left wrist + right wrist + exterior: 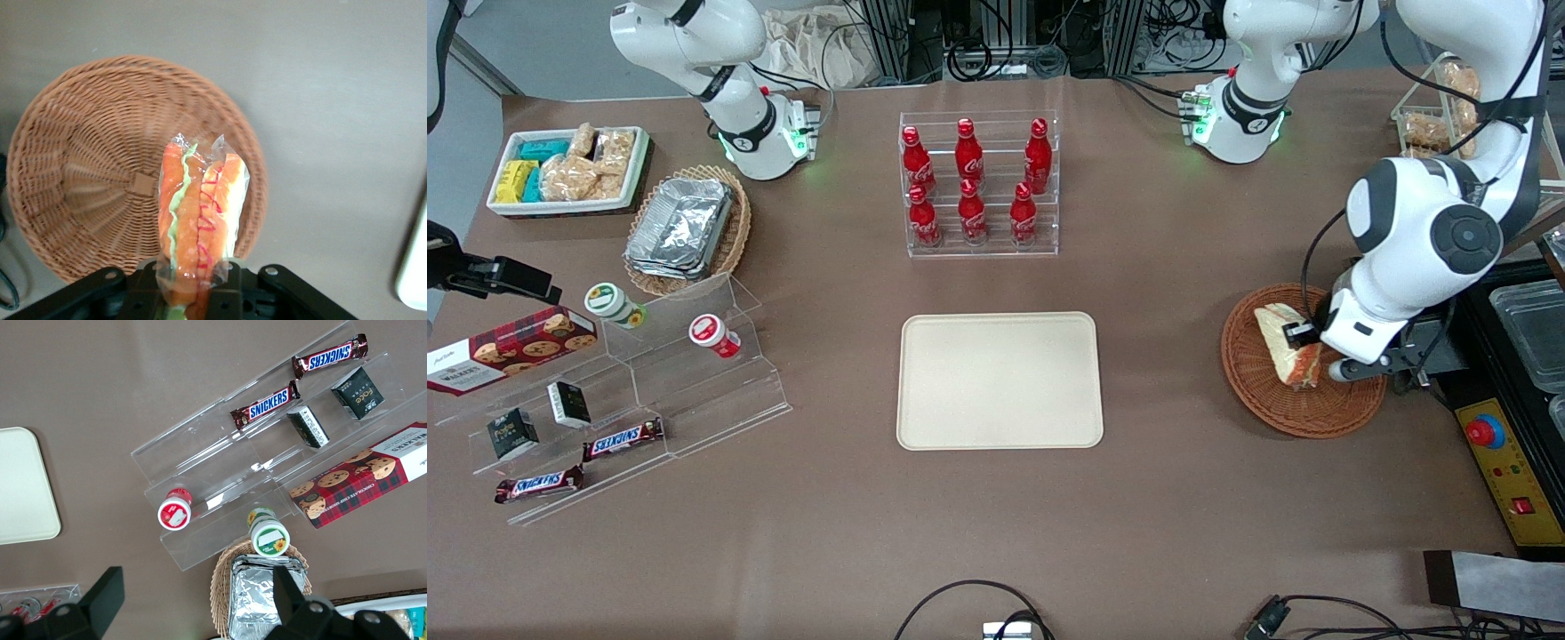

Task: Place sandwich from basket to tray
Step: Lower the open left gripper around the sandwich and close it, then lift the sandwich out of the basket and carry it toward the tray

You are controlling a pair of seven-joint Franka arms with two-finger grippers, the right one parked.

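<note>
The tray [1000,380] lies flat on the surface [1138,498], bare, well apart from the basket [1303,404] and toward the parked arm's end of the surface from it. The basket sits under the working arm, and the sandwich [1291,354] is above it — in the wrist view the wicker bowl [100,180] shows empty below the wedge, so I judge it lifted clear of the weave rather than resting in it. The gripper [1303,342] hangs over the basket with its jaws closed around the middle of the sandwich [197,220]; the wedge's long axis runs straight through the jaws, filling edge toward the wrist camera. What the coming move turns on is a sideways carry from basket to tray, keeping the wedge's free ends above the basket rim and then the tray's low rim.
</note>
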